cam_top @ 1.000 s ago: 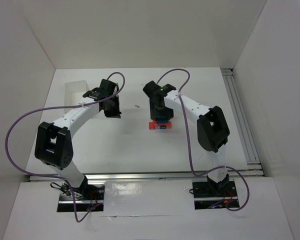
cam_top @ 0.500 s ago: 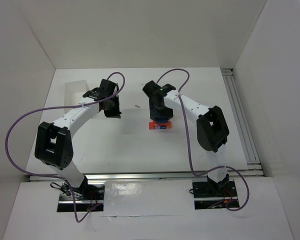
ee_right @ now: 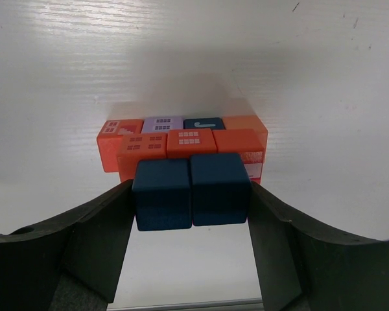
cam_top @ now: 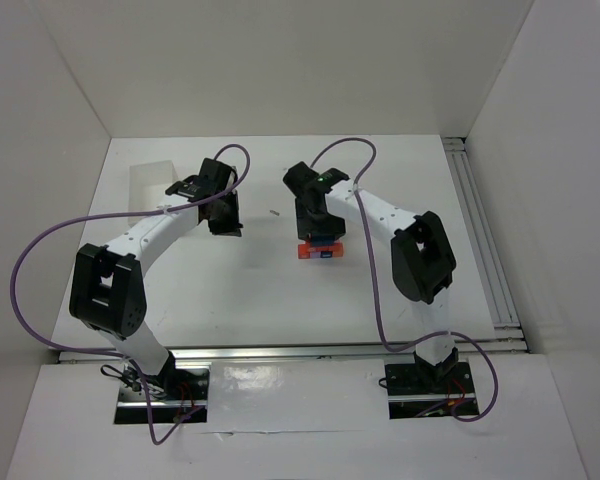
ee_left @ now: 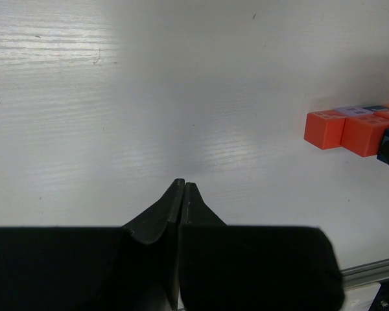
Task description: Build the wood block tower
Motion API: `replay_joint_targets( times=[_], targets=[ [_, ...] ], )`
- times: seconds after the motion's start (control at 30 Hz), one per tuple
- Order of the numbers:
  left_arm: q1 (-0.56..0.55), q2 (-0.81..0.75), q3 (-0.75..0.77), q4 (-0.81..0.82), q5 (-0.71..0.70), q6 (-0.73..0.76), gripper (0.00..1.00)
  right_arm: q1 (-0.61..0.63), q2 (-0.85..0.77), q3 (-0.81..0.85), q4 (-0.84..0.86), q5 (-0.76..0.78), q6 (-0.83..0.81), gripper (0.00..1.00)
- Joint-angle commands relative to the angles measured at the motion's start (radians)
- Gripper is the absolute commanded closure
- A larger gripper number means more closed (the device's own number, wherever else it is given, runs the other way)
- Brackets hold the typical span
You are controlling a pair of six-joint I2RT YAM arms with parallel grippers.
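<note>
**A:** Our tower (ee_right: 181,146) stands near the middle of the table (cam_top: 230,290), a little toward its right edge. Our right gripper (ee_right: 191,188) grasps the two dark blue cubes (ee_right: 162,194), closed flat against their outer sides. They seem seated on the orange row (ee_right: 142,146).

**B:** Then we should open evenly and lift straight up, so neither cube drags sideways. Our left gripper (ee_left: 183,188) is clenched on nothing, well apart toward the left edge.

**A:** Any writing?

**B:** No words we can read. We see white window grids (ee_right: 190,138) and a hook-like mark (ee_right: 205,122) on the back-row navy cube (ee_right: 215,124).
</note>
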Motion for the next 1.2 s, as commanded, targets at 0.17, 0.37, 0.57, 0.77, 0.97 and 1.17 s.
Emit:
replay_joint_targets(
  times=[0.17, 0.37, 0.57, 0.77, 0.97, 1.17],
  targets=[
    [0.009, -0.013, 0.004, 0.013, 0.014, 0.011, 0.95, 0.013, 0.013, 0.036, -0.001, 0.009, -0.002, 0.26],
    [0.009, -0.013, 0.004, 0.013, 0.014, 0.011, 0.95, 0.013, 0.013, 0.068, -0.022, 0.019, -0.002, 0.11],
    [0.009, -0.013, -0.005, 0.022, 0.014, 0.011, 0.95, 0.013, 0.004, 0.186, -0.043, 0.071, -0.014, 0.02],
    [0.021, -0.013, -0.005, 0.022, 0.005, 0.011, 0.95, -0.035, 0.154, 0.424, -0.043, 0.081, -0.103, 0.03],
    [0.051, -0.022, 0.007, -0.002, -0.044, 0.029, 0.95, -0.081, 0.276, 0.535, 0.13, 0.05, -0.254, 0.06],
    [0.062, -0.031, -0.005, -0.002, -0.063, 0.02, 0.95, -0.145, 0.364, 0.604, 0.193, -0.003, -0.263, 0.09]
  ],
)
